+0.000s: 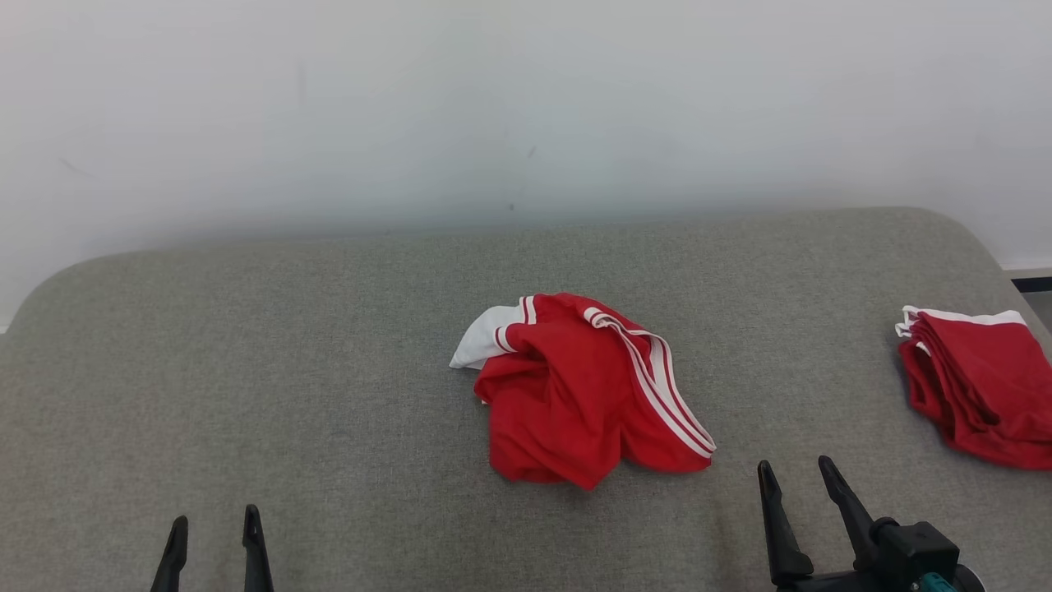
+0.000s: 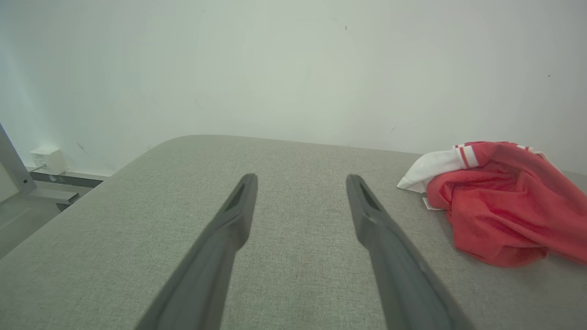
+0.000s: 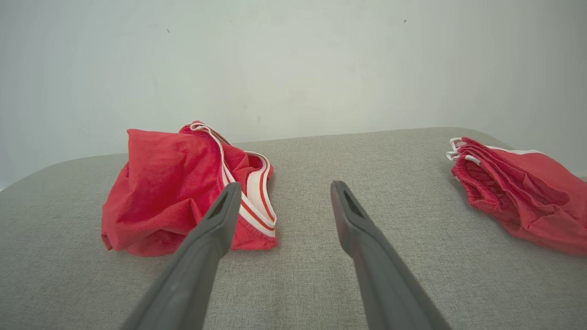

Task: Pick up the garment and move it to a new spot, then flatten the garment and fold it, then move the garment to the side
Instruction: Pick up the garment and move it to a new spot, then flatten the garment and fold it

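Observation:
A crumpled red garment (image 1: 579, 390) with white stripes and a white patch lies in a heap at the middle of the grey table (image 1: 288, 370). The left wrist view has the garment (image 2: 500, 206) at its right, and in the right wrist view the garment (image 3: 174, 192) lies left of the fingers. My left gripper (image 1: 215, 526) stands open at the lower left, well short of it, nothing between its fingers. My right gripper (image 1: 795, 469) is open too, just right of and nearer than the heap, holding nothing.
A second red garment (image 1: 978, 382), folded with white trim, lies at the table's right edge, also seen as a folded pile (image 3: 518, 192) from the right wrist. A pale wall (image 1: 526, 107) rises behind the table. A white box (image 2: 48, 159) sits low on the wall past the left edge.

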### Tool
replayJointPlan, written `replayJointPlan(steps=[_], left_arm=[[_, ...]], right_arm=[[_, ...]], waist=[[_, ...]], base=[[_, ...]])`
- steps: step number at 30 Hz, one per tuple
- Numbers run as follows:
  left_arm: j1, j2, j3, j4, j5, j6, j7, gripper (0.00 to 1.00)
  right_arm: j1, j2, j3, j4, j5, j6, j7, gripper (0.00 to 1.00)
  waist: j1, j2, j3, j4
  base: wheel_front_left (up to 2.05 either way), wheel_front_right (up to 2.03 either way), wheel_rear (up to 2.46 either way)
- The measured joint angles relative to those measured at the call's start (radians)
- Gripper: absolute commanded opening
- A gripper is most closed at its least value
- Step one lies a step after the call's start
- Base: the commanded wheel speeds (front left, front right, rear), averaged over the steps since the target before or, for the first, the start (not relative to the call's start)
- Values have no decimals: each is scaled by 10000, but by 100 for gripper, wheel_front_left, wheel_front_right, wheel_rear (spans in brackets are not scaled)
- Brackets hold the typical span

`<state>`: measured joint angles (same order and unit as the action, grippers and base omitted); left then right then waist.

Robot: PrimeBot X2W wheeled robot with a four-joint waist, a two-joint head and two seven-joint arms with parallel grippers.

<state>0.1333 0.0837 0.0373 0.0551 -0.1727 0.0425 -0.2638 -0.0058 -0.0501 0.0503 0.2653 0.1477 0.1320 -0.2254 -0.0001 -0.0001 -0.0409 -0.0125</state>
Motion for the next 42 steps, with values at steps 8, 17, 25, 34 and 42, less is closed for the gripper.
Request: replayJointPlan(steps=[8,17,25,34,42], left_arm=[[-82,-128,73,125,54,-226,0,100],[-113,-230,10,201,104,-426,0,100],[-164,-278,-10,284,146,-431,0,100],[-183,-311,-98,226,146,-428,0,100],[-352,-324,-307,213,188,-497,0,100]], right_arm=[[-15,0,81,107,2,0,-10,100],[-49,0,207,221,4,0,4,100],[-104,0,288,267,2,0,71,100],[-1241,-121,610,738,58,0,1561,100],[-3292,-734,1198,2617,1595,0,4293,100]], waist=[[0,1,6,-83],[1,1,-20,-250],[1,1,-21,-223],[2,1,61,-183],[2,2,323,130]], base=[[0,0,0],[0,0,0],[0,0,0],[0,0,0],[0,0,0]])
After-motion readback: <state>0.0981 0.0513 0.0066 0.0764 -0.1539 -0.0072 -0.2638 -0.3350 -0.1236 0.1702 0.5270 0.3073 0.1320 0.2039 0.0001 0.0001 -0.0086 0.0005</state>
